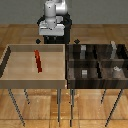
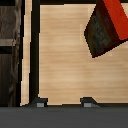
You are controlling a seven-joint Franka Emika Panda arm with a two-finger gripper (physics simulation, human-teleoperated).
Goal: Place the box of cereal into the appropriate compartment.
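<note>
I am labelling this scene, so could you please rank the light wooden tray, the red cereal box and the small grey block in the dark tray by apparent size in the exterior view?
1. Light wooden tray, by far the largest.
2. Red cereal box, thin and elongated.
3. Small grey block, smallest, though not far below the box.

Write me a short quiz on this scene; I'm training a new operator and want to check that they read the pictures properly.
1. True or false: the box of cereal already lies in the dark divided bin.
2. On which side of the exterior view does the light wooden tray stand? A) its left B) its right
3. Fill in: the gripper holds ____.

Key
1. False: the red box lies in the light wooden tray.
2. A
3. Nothing: in the wrist view its fingertips show bare tray floor between them, and the box lies apart from them.
</note>
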